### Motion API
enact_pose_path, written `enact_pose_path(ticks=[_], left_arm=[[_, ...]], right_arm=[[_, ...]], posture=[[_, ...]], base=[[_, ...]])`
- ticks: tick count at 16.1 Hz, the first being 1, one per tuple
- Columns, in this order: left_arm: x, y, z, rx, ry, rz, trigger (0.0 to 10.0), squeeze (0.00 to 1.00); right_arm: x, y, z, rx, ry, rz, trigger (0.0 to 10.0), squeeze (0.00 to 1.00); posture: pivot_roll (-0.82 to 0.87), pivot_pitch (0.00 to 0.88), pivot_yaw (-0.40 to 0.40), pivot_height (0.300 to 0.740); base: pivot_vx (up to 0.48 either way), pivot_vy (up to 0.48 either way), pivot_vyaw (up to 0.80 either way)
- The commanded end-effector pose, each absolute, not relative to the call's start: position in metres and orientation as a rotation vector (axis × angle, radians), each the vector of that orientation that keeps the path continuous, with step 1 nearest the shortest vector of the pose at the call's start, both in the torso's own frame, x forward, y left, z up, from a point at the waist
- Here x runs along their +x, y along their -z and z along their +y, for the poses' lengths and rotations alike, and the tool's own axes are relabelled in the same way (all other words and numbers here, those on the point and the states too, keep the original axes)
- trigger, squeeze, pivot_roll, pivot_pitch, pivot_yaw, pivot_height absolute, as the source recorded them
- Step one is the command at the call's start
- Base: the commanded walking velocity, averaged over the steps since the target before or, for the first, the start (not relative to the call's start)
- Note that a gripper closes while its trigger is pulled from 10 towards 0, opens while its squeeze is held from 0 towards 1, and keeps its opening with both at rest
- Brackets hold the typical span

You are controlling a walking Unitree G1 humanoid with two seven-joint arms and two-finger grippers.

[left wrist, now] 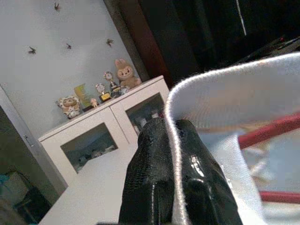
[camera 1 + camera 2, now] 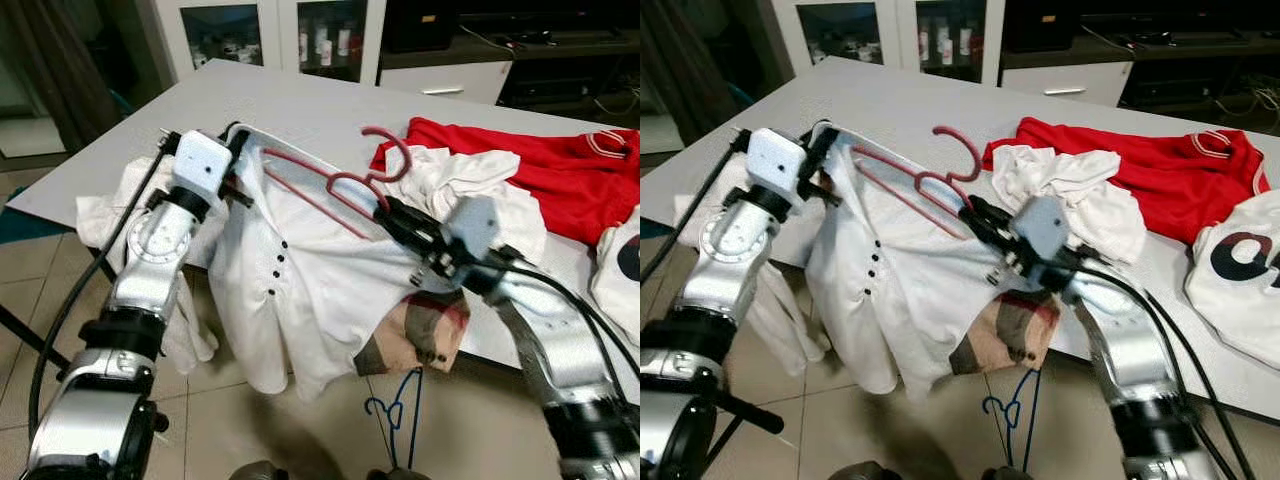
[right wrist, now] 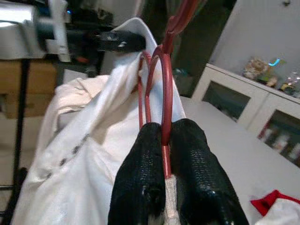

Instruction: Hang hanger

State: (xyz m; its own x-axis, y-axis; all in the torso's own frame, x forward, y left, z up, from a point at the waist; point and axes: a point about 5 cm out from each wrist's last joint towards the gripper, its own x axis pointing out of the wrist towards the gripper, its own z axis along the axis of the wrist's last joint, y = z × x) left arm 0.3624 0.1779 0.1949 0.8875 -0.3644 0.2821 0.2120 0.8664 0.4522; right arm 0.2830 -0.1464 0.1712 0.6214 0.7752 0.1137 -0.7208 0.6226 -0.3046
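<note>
A red wire hanger (image 2: 345,180) sits inside a white buttoned shirt (image 2: 300,290) held up over the near edge of the grey table (image 2: 300,100). My right gripper (image 2: 392,212) is shut on the hanger's neck, just below the hook; the right wrist view shows both black fingers (image 3: 185,164) pinching the red wire (image 3: 164,93). My left gripper (image 2: 240,165) is shut on the shirt's collar edge at the left shoulder, and the left wrist view shows the white fabric edge (image 1: 174,140) between its fingers. The shirt's lower part hangs off the table toward the floor.
A red garment (image 2: 540,170) and crumpled white clothes (image 2: 470,185) lie on the table's right side, with a plaid item (image 2: 420,330) at the edge. A blue hanger (image 2: 395,415) lies on the floor. White cabinets (image 2: 270,30) stand behind.
</note>
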Motion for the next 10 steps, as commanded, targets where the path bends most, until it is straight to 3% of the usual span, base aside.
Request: enact_pose_path(ticks=[1, 7, 10], left_arm=[[0.366, -0.21, 0.19, 0.443, 0.271, -0.399, 0.0, 0.0], [0.372, -0.225, 0.175, 0.481, 0.419, -0.41, 0.0, 0.0], [0.374, -0.219, 0.181, 0.527, 0.467, -0.347, 0.0, 0.0]], right_arm=[[0.277, -0.172, -0.161, -0.194, -0.838, -0.238, 10.0, 0.0], [0.244, -0.151, -0.155, 0.086, -0.881, -0.155, 10.0, 0.0], [0.245, -0.143, -0.169, 0.037, -0.815, -0.099, 10.0, 0.0]], posture=[[-0.04, 0.0, 0.039, 0.74], [-0.06, 0.0, 0.057, 0.74], [-0.07, 0.0, 0.056, 0.74]], base=[[0.0, 0.0, 0.0], [0.0, 0.0, 0.0], [0.0, 0.0, 0.0]])
